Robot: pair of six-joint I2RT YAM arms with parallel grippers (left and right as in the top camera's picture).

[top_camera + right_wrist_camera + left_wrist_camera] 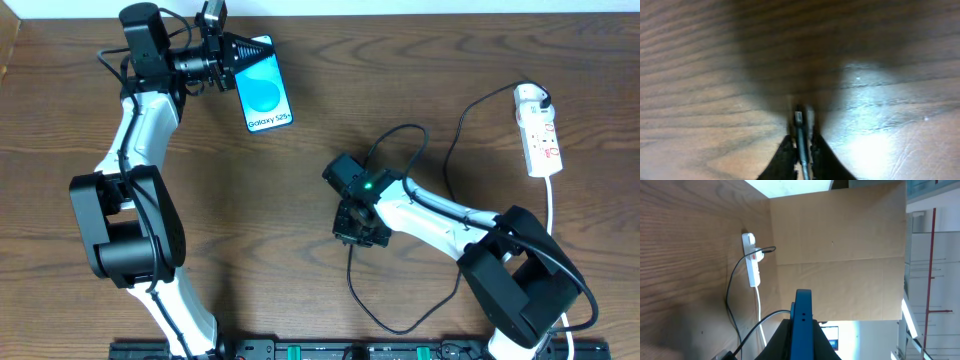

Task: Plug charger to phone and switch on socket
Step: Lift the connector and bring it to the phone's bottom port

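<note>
Pincer left clamps phone, arm extended | pincer right pinches charger, wrist down

Dark wood-grain table. Brown cardboard sheet meets one table edge. Black rail runs along the near edge.

- Your table showed brown wood grain, smooth, with a soft sheen under the light.
- Your phone had a glossy screen.
- Your socket was smooth white plastic.
- Your charger looked matt black along the cable and metallic at the plug end.
- Your cardboard panel was matt brown.
</note>
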